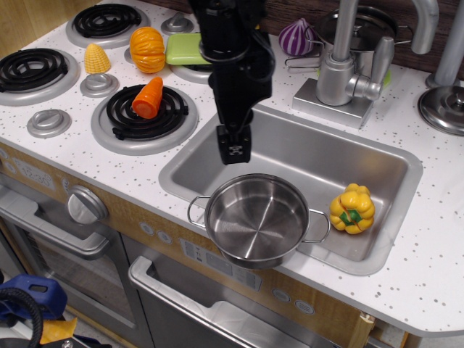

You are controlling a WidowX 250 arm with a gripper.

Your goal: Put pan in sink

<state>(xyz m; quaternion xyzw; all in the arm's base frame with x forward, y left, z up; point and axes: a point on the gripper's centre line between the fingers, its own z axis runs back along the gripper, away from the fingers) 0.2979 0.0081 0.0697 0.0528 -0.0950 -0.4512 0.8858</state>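
Note:
The pan (257, 220) is a round shiny steel pot with two wire loop handles and no lid. It rests on the sink's front rim, partly over the basin and partly past the counter's front edge. The sink (290, 148) is a rectangular metal basin in the white speckled counter. My black gripper (235, 151) points down over the sink's left part, just behind the pan and apart from it. Its fingers look pressed together and hold nothing.
A yellow pepper (352, 208) lies in the sink's front right corner, next to the pan's right handle. The faucet (342, 65) and a lidded pot (366, 32) stand behind the sink. A carrot (148, 98) lies on a burner to the left, beyond it a pumpkin (147, 48) and corn (96, 58).

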